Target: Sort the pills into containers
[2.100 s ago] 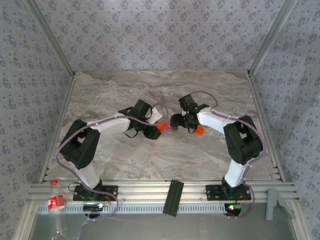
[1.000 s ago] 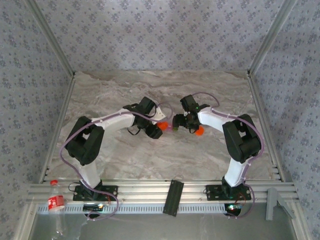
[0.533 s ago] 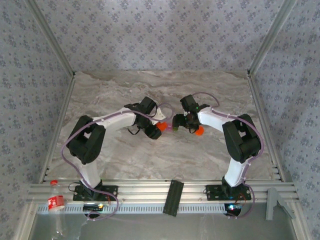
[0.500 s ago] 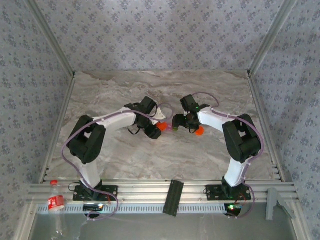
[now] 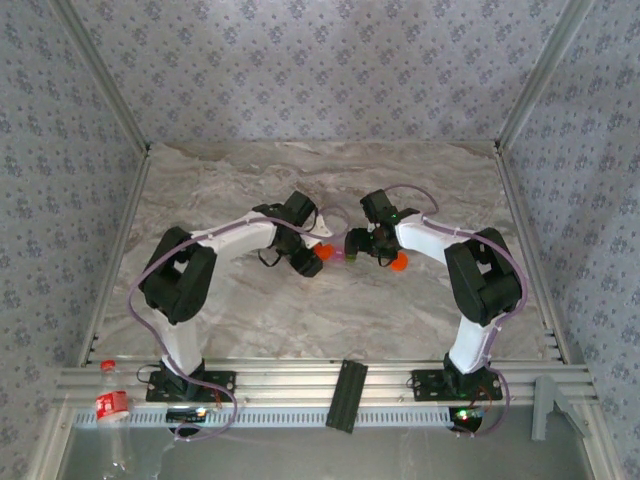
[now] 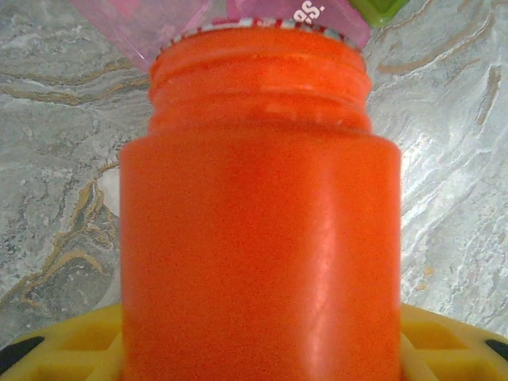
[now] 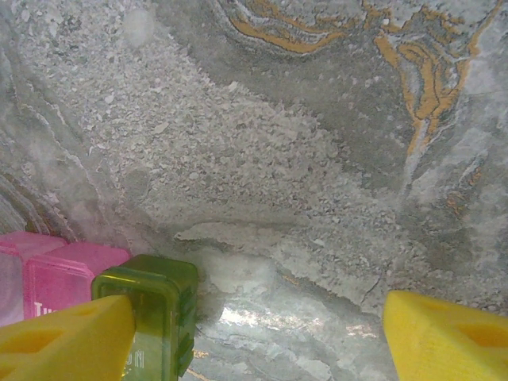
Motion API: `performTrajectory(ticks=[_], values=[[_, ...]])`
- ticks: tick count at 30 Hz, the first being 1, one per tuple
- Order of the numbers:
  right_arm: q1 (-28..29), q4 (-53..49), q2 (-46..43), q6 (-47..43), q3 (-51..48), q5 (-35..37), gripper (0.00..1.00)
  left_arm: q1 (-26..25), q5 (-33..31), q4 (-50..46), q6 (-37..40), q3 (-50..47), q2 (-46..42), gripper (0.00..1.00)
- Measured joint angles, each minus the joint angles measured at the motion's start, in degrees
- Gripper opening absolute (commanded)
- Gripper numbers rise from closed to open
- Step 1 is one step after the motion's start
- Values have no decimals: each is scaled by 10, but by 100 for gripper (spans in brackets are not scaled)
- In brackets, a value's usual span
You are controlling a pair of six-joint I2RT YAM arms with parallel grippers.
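I see left fingers (image 6: 63,341) clamped on the orange bottle (image 6: 258,238), its mouth at the containers (image 7: 67,274); right fingers (image 7: 444,333) stand apart, 1 just beside the green compartment (image 7: 159,305) on the table (image 7: 317,159)

The top camera is looking down from above and behind the arms (image 5: 195,280), taking in the whole table (image 5: 400,320). The left wrist camera is sitting very close to the bottle (image 6: 258,238). The right wrist camera is facing down at the marble from close up. Both wrist cameras are catching the containers (image 7: 147,305).
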Motion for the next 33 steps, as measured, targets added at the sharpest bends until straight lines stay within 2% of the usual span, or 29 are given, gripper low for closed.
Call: performTrajectory(ticks=[33], values=[[0, 3, 0, 4, -1, 0, 83, -4, -50, -58, 21, 60, 31, 0]])
